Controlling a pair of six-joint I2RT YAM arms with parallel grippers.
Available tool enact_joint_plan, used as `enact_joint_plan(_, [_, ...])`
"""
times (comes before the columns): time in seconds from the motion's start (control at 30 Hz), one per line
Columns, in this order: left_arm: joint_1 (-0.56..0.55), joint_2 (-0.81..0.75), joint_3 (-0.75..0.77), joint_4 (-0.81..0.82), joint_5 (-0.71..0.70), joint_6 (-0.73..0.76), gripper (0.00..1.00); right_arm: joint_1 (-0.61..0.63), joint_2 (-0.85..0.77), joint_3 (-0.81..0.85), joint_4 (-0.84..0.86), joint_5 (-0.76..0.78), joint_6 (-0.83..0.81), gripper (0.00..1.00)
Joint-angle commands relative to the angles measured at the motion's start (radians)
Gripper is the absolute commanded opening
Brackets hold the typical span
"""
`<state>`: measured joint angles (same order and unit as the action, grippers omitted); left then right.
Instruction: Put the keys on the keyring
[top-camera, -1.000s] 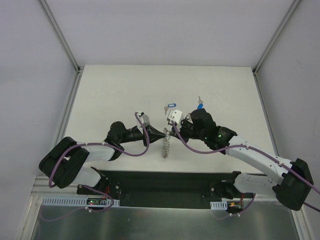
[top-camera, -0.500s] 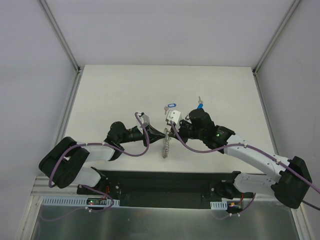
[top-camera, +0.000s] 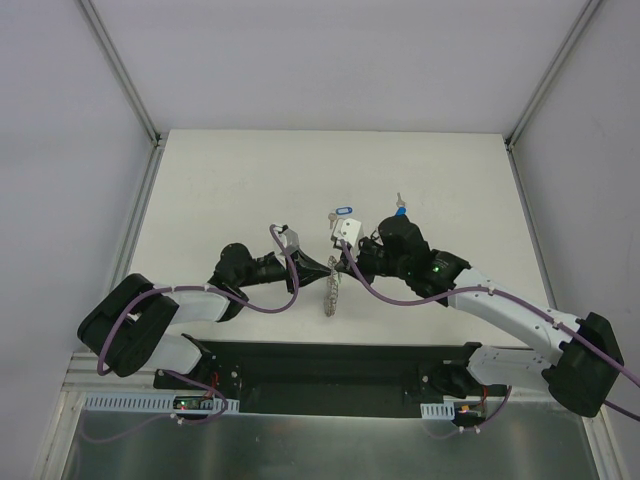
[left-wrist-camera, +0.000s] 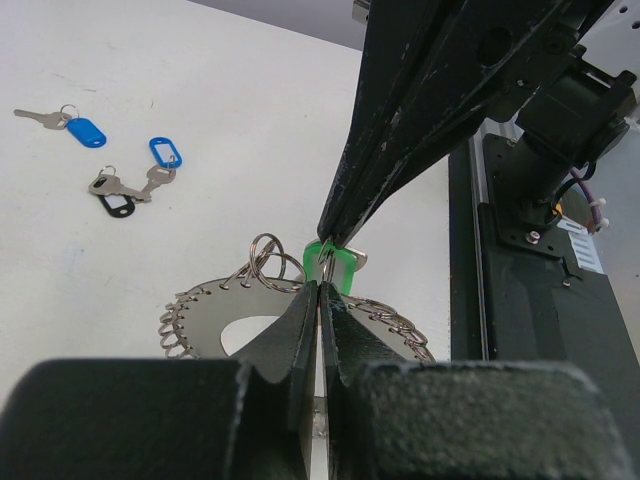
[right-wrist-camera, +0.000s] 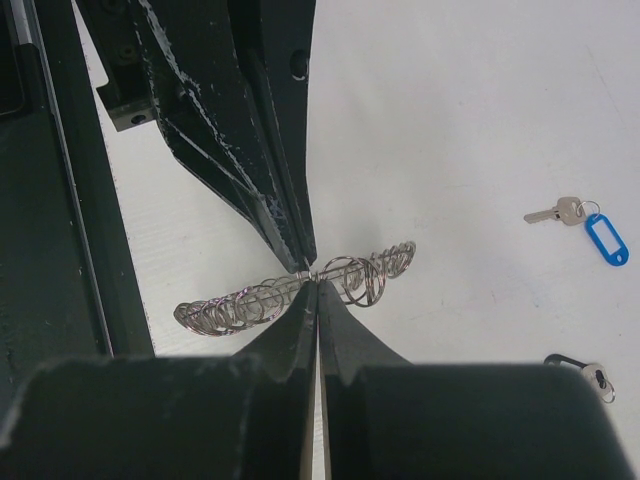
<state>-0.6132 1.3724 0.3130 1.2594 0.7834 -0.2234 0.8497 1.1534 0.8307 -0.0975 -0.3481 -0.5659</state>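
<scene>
The keyring (top-camera: 331, 295) hangs edge-on between my two grippers above the table. In the left wrist view it is a flat grey plate (left-wrist-camera: 210, 320) fringed with small rings. My left gripper (left-wrist-camera: 321, 290) is shut on its rim. My right gripper (right-wrist-camera: 316, 285) is shut at the same spot on the rim. In the top view the left gripper (top-camera: 322, 268) and right gripper (top-camera: 343, 262) meet tip to tip. Two blue-tagged keys (left-wrist-camera: 85, 132) (left-wrist-camera: 164, 153) and a dark-tagged key (left-wrist-camera: 117, 204) lie loose on the table.
In the top view the loose keys lie just beyond the grippers, one blue tag (top-camera: 342, 212) and another (top-camera: 401, 211). The black base rail (top-camera: 330, 365) runs along the near edge. Grey walls enclose the white table (top-camera: 250, 180).
The right wrist has shifted slightly to the left. The keyring and the left arm have stayed in place.
</scene>
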Motion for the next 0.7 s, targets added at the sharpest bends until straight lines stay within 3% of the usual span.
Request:
enact_joint_plan(0.0, [0.009,-0.029,-0.006,0.153,0.008,-0.002,0.00,0.003,-0.027,0.031,0.032,-0.017,0.008,0.01])
enact_joint_plan(0.27, [0.009,-0.030,-0.014,0.167,-0.004,-0.001,0.00,-0.021,-0.069,0.008,-0.011,0.021,0.014,0.01])
enact_joint_plan(0.67, [0.009,-0.027,-0.022,0.189,-0.001,-0.001,0.00,-0.057,-0.046,0.002,-0.024,-0.103,0.035,0.01])
